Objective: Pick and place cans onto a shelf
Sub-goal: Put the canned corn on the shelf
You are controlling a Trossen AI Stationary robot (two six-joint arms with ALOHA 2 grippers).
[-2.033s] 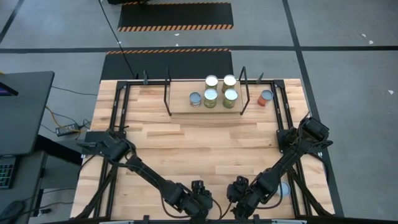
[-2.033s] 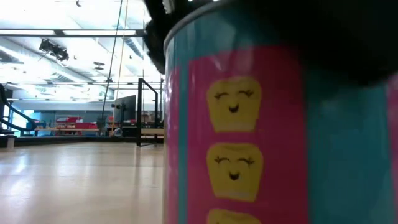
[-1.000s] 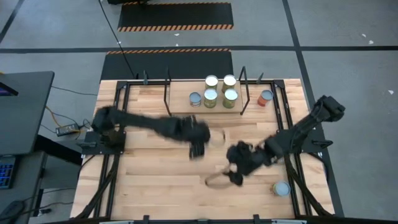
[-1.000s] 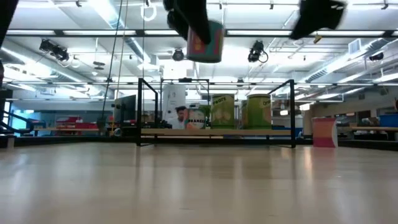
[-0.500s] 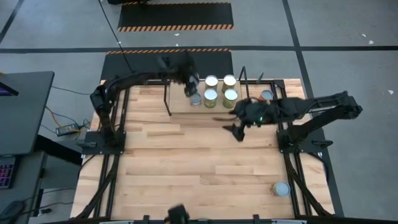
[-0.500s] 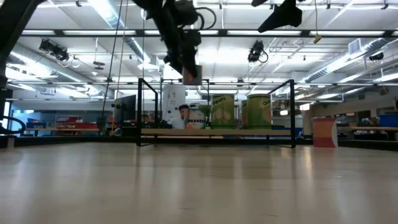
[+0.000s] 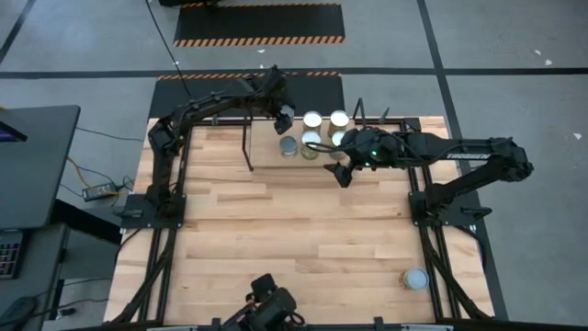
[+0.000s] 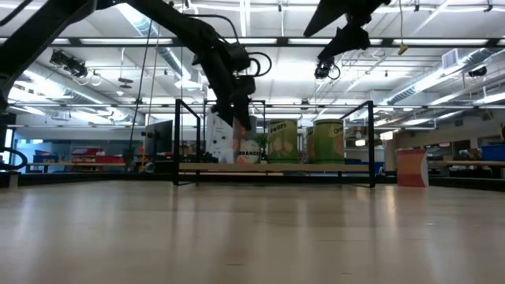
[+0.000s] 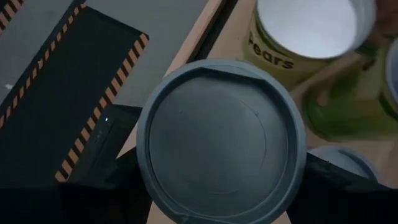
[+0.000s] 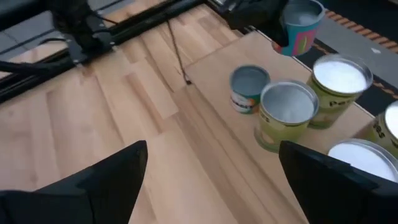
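Five cans (image 7: 312, 142) stand on the shelf (image 7: 266, 152), clustered toward its right end. The left hand (image 7: 286, 120) hangs over the shelf's back edge clamped on a sixth, the pink-and-teal can (image 10: 300, 28) — not yet set down. The right hand (image 7: 340, 174) hovers at the shelf's front edge, fingers apart, empty. Left to do, by my judgement: a red can (image 7: 393, 142) on the table right of the shelf, and another can (image 7: 415, 279) near the table's front right corner.
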